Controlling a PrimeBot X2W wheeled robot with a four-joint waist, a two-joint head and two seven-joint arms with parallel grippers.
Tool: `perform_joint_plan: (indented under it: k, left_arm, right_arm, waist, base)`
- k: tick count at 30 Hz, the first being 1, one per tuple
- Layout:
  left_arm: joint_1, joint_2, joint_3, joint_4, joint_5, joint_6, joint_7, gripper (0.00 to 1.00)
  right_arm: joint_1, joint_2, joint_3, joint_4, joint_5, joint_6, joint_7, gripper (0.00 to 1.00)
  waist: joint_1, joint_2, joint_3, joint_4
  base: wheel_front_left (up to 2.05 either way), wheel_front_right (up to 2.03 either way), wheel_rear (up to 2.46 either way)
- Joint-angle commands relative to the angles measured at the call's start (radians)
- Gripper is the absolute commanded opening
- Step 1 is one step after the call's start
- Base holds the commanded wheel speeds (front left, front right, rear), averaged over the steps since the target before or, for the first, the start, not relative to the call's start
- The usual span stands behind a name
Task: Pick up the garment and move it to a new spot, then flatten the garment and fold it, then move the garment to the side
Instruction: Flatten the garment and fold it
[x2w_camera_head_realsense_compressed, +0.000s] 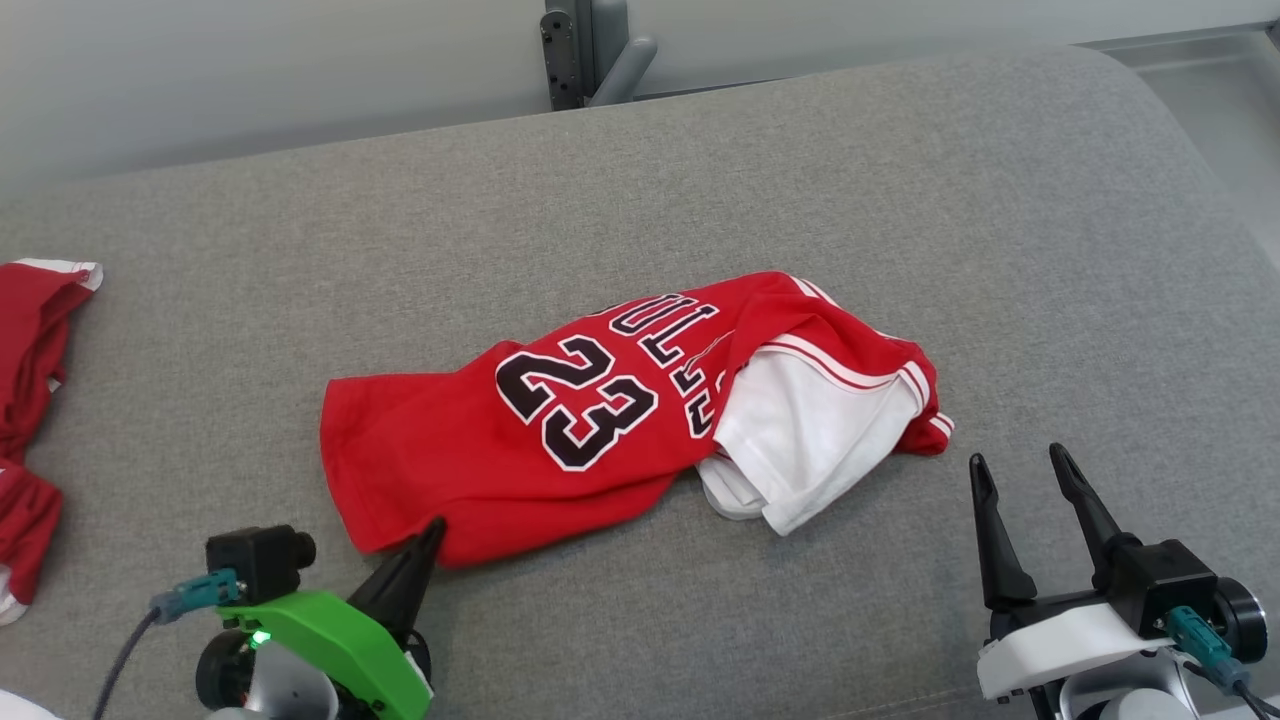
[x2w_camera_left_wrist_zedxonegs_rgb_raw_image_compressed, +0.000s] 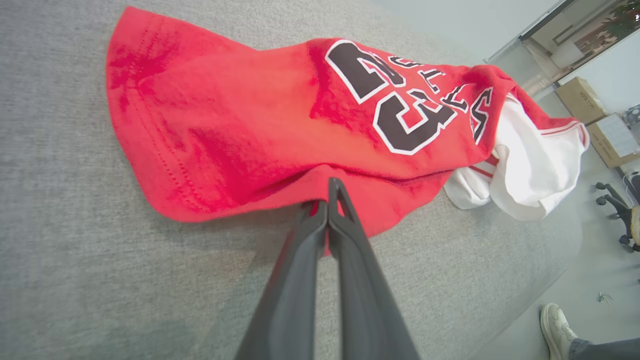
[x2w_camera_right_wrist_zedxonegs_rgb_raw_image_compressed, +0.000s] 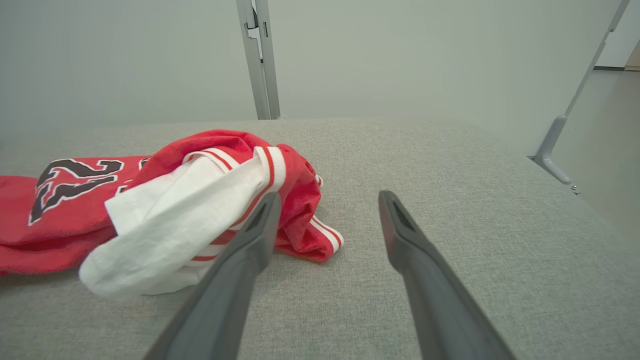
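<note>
Head view: crumpled red jersey (x2w_camera_head_realsense_compressed: 560, 440) on grey fabric bench (x2w_camera_head_realsense_compressed: 900, 200)
Left claw (x2w_camera_head_realsense_compressed: 435, 527): clamping near-edge hem
Right claw (x2w_camera_head_realsense_compressed: 1018, 456): open beside it

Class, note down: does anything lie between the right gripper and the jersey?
Nothing visible does: bare grey cushion separates the open right gripper from the jersey. The left gripper is shut on its hem.
</note>
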Motion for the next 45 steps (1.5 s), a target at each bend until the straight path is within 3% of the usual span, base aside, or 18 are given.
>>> perform_joint_plan:
  k: [1,5,9,13,17,26,45]
  left_arm:
    - [0.019,0.032,0.014,-0.051,-0.021,0.0,0.03,0.0]
    - [0.075,0.12,0.064,-0.2,-0.078,0.023,0.121,0.0]
    - [0.134,0.194,0.127,-0.264,-0.119,0.062,0.181,0.0]
    - [0.162,0.206,0.188,-0.233,-0.158,0.095,0.179,0.0]
    - [0.149,0.176,0.196,-0.14,-0.197,0.081,0.168,0.0]
    - [0.057,0.124,0.167,0.033,-0.173,0.03,0.062,0.04]
    - [-0.281,0.107,0.082,0.229,-0.098,-0.002,-0.08,0.0]
  right_arm:
    - [0.006,-0.003,0.001,0.001,0.004,0.0,-0.004,1.0]
    - [0.011,-0.002,0.0,0.006,0.007,0.0,-0.004,1.0]
    - [0.009,-0.002,0.003,0.009,0.01,0.0,-0.004,1.0]
    - [0.004,-0.003,0.007,0.014,0.006,0.0,-0.004,1.0]
    - [-0.009,-0.003,0.012,0.021,0.002,0.0,-0.004,1.0]
    - [-0.028,-0.003,0.017,0.025,-0.004,0.0,-0.004,1.0]
    - [-0.045,-0.003,0.035,0.034,0.001,0.0,-0.004,1.0]
  waist:
    - [0.0,0.0,-0.007,0.011]
    - [0.0,0.0,-0.013,0.028]
    - [0.0,0.0,-0.012,0.045]
    - [0.0,0.0,-0.006,0.064]
    - [0.0,0.0,0.003,0.078]
    - [0.0,0.0,0.019,0.087]
    - [0.0,0.0,0.044,0.035]
  base:
    - [0.0,0.0,0.0]
    - [0.0,0.0,0.0]
    - [0.0,0.0,0.0]
    - [0.0,0.0,0.0]
    - [0.0,0.0,0.0]
    - [0.0,0.0,0.0]
    - [0.0,0.0,0.0]
